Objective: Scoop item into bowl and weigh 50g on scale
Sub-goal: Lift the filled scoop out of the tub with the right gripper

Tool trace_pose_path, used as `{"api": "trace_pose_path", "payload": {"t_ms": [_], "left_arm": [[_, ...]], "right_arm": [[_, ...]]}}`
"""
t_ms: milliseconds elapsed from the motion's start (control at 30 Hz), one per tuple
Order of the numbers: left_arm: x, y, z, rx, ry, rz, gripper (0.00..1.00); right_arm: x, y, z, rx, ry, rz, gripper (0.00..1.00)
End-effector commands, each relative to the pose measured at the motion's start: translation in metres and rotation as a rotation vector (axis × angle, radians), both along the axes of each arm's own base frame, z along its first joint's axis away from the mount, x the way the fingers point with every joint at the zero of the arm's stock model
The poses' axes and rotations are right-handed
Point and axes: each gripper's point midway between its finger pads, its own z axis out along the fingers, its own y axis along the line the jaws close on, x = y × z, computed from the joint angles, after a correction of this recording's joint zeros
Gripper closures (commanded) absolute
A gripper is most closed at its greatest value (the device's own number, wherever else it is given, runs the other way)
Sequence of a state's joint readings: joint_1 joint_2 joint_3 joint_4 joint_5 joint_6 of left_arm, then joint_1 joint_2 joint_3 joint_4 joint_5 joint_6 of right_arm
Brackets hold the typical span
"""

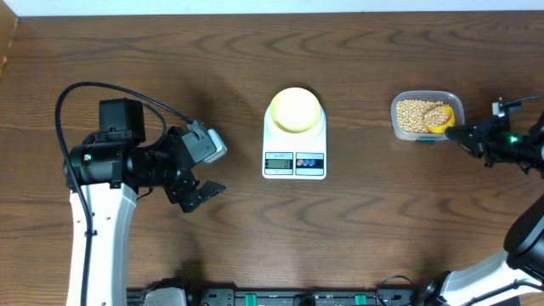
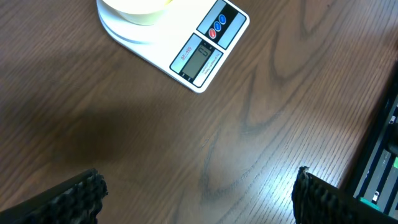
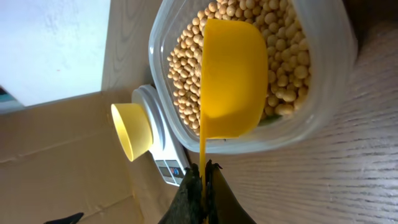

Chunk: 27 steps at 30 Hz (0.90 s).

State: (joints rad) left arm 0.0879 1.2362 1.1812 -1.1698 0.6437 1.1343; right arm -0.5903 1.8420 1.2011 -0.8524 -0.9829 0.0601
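Observation:
The pale yellow bowl stands on the white scale at the table's middle; both also show in the left wrist view, bowl and scale, and in the right wrist view, bowl and scale. Tan beans fill a clear plastic tub at the right. My right gripper is shut on the thin handle of a bright yellow scoop, whose cup rests over the beans in the tub. My left gripper is open and empty, left of the scale, above bare table.
Cardboard box walls stand behind the scale in the right wrist view. Black equipment runs along the table's front edge. A black cable loops over the left arm.

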Motion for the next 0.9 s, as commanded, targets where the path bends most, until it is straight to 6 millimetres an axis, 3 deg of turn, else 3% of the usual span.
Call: {"api": "trace_pose_path", "payload": {"t_ms": [0, 867], "left_arm": [[-0.002, 0.0, -0.003, 0.008, -0.001, -0.015, 0.02], [-0.002, 0.0, -0.003, 0.009, -0.001, -0.014, 0.02]], "right_arm": [[0.0, 0.001, 0.009, 0.058, -0.069, 0.015, 0.99], [0.001, 0.008, 0.031, 0.167, -0.162, 0.024, 0.99]]}}
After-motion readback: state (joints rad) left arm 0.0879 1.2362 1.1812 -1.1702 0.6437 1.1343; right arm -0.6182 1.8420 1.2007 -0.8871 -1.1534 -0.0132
